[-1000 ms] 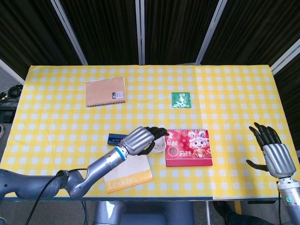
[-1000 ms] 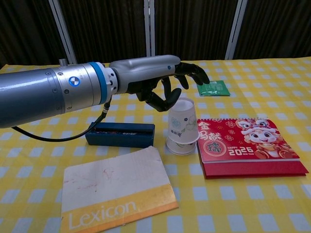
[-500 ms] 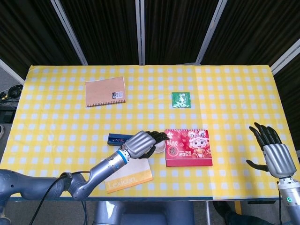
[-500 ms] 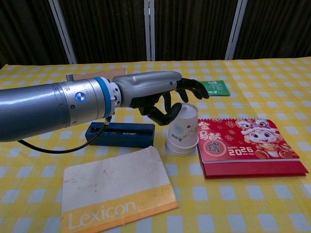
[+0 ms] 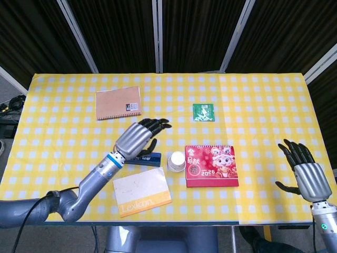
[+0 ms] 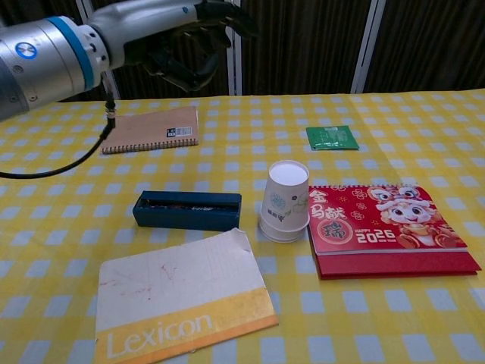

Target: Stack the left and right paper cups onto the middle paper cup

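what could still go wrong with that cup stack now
The paper cup stack stands upside down; a bump to the table could topple it. The left hand hangs open above the blue box close by, so a careless move past it might clip the stack.

We see a matt yellow-and-white checked cloth [image 6: 424, 136] covering the counter, lying smooth. On it the stacked paper cups [image 6: 285, 201] look white and faintly sheened, with a small printed motif. Just right of the cups, the red calendar [image 6: 392, 227] has a glossy printed face. Left of the cups, the dark blue box [image 6: 187, 210] looks smooth and slightly shiny. The left hand [image 5: 138, 138] shows brushed silver metal with black fingers [image 5: 157, 124].
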Motion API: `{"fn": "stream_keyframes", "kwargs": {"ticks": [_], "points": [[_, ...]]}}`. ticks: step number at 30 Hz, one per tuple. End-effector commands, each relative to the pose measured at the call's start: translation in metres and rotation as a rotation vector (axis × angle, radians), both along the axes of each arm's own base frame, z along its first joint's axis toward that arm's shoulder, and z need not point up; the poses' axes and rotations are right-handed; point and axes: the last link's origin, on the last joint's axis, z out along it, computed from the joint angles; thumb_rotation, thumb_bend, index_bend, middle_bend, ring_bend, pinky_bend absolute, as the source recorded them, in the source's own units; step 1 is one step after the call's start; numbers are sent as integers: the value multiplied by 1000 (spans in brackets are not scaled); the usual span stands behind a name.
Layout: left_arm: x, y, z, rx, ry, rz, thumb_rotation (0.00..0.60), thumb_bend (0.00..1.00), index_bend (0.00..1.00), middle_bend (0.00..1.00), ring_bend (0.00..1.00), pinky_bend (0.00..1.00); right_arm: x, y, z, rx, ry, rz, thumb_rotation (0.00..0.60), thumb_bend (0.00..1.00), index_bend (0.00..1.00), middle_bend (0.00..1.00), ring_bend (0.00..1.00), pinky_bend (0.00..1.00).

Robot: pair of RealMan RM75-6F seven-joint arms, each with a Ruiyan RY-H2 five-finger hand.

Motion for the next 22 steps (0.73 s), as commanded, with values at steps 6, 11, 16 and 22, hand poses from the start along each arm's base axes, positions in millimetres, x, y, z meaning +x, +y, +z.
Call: {"fn": "stream_keyframes", "kwargs": {"ticks": [6,11,16,22], "points": [[-136,-55,98,353,210,314,600,0,0,0,0,0,3,3,3,-22,4,-17,600,0,16,0,0,0],[-189,-98,118,394,176,421,600,0,0,0,0,0,6,2,1,-20,9,-9,600,0,16,0,0,0],[-215,-131,122,394,150,479,600,0,0,0,0,0,8,2,0,-16,10,4,600,0,15,0,0,0],[-228,-151,123,390,149,515,600,0,0,0,0,0,10,3,-2,-12,11,11,600,0,15,0,0,0]]}}
